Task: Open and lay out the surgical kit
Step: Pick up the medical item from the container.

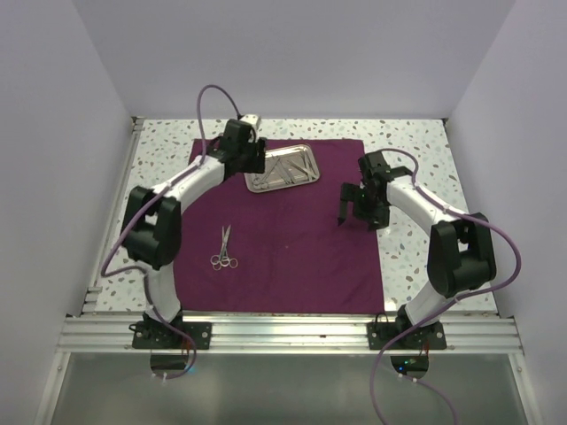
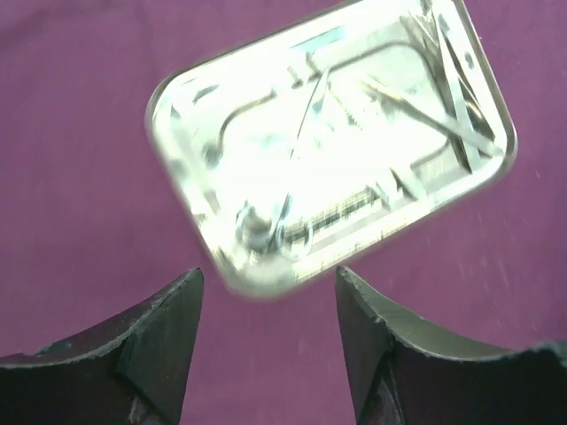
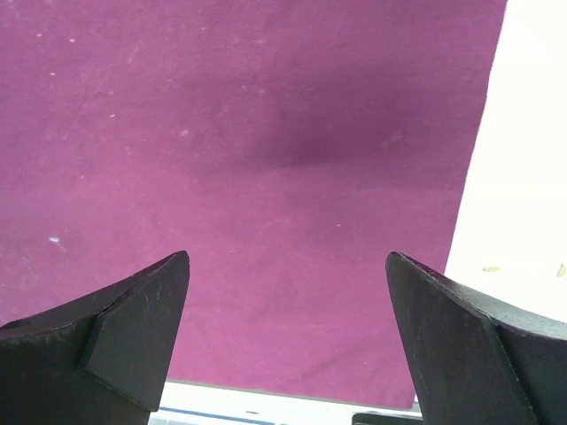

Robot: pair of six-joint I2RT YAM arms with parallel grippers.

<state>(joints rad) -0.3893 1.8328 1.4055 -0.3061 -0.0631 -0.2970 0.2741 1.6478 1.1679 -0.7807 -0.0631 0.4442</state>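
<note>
Over the far tray (image 2: 173, 150), the spread, empty left gripper (image 2: 268, 274) should be centred on one instrument (image 2: 456, 97), the right gripper (image 3: 288, 257) likewise agape.

From above, the left gripper (image 1: 251, 166) is covering the tray (image 1: 314, 164)'s left end, and its own fingertips are hiding beneath the wrist. The tools (image 1: 282, 170) in the tray are showing too small to tell apart. In the left wrist view, glare is washing out the tray's inside, blurring the tools into streaks, and the top edge is cutting off one corner. The looped tool (image 1: 225, 251) near the cloth (image 1: 292, 257)'s left edge is showing clearly as a pair of scissors. In the right wrist view, the bottom edge is cutting off the right gripper (image 3: 288, 266)'s fingers (image 3: 133, 336), and the table (image 3: 532, 159) is bleaching to blank white.
</note>
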